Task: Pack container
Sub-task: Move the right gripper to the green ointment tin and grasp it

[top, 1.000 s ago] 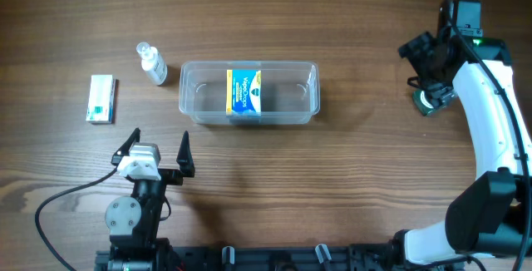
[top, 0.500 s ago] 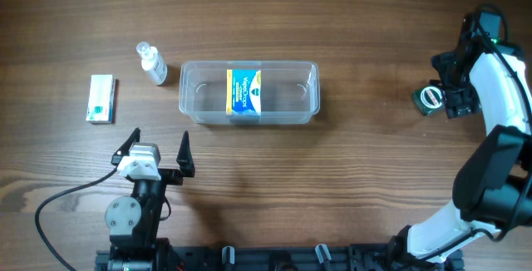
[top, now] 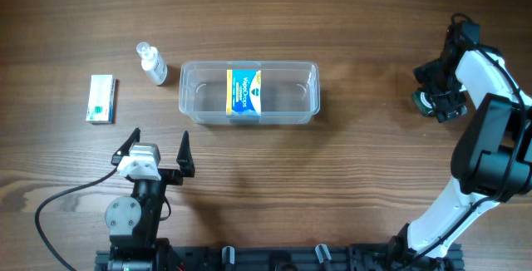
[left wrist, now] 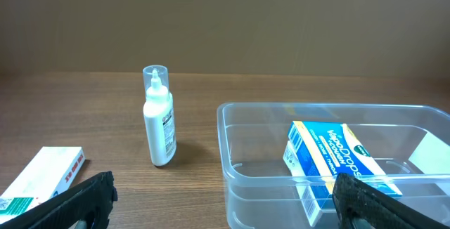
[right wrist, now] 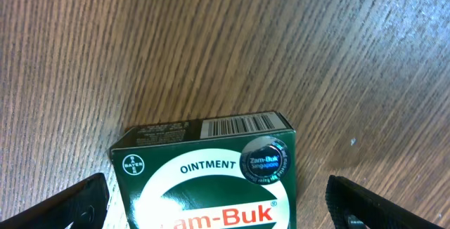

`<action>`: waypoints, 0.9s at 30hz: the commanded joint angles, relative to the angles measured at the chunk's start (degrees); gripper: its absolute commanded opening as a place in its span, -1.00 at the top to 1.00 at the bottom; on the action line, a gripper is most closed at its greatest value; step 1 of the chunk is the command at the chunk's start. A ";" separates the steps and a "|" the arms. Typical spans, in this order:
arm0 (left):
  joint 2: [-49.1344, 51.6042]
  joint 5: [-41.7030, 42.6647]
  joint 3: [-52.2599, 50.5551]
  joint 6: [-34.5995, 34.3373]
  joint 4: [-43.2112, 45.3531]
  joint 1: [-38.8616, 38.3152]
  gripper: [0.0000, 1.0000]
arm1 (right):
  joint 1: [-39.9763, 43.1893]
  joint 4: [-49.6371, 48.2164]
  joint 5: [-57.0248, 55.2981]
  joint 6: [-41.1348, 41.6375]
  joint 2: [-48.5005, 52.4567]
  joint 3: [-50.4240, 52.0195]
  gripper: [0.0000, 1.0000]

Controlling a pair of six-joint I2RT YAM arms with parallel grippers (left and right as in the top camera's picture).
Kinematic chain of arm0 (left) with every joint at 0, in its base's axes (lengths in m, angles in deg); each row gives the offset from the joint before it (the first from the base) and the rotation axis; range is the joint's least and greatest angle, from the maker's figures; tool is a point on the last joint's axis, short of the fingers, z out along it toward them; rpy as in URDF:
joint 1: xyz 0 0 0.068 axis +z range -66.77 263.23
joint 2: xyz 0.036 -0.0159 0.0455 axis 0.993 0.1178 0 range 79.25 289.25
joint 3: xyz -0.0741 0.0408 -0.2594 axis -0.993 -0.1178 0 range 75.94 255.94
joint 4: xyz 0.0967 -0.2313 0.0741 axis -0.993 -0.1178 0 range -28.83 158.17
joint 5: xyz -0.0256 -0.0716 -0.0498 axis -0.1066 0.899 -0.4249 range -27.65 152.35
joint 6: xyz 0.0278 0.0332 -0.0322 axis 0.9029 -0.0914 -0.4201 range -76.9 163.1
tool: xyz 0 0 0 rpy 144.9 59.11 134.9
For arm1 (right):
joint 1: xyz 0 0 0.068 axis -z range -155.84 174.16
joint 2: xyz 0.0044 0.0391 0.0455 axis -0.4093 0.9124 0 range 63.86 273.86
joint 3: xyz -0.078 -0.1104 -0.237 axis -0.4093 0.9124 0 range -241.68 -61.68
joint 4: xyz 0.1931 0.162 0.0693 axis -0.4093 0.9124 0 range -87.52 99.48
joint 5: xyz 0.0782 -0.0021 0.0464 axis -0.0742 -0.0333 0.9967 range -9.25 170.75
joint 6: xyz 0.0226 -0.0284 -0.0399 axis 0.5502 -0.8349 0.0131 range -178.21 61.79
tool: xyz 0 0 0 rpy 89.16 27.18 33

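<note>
Count: one clear rectangular plastic tub with rounded corners (top: 291,93), three small boxes, one bottle.

- Tub sits mid-tabletop (top: 332,188), on brown wood.
- One blue-and-yellow carton (top: 244,93) stands inside the tub, near its middle.
- One small white squeeze bottle with a clear cap (top: 152,63) is upright, just beside the tub's far left corner.
- One white-and-green box (top: 101,99) lies flat, well left of the tub.
- One dark green ointment box (right wrist: 211,166) lies at the far right, well apart from the tub.

Left fingers (top: 184,150): spread apart, empty, near the tub.
Right fingers (right wrist: 70,201): spread wide, one on either side of the green box, not clamped.
</note>
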 commanded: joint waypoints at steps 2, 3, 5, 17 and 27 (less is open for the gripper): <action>-0.42 -0.35 -0.42 0.90 0.09 -0.26 -0.99 | 0.09 -0.83 -1.60 -1.14 1.95 0.26 -0.99; -0.42 -0.35 -0.42 0.90 0.11 -0.26 -0.99 | 0.09 -1.07 -1.14 -1.16 2.40 0.26 -1.00; -0.42 -0.35 -0.42 0.90 0.11 -0.26 -0.99 | 0.09 -1.49 -1.14 -1.22 2.69 0.26 -1.00; -0.42 -0.35 -0.42 0.90 0.11 -0.26 -1.00 | 0.09 -2.80 3.61 -2.80 2.69 0.26 -0.44; -0.42 -0.35 -0.42 0.90 0.11 -0.26 -0.99 | 0.09 -2.89 11.04 -10.14 1.27 -0.37 -0.31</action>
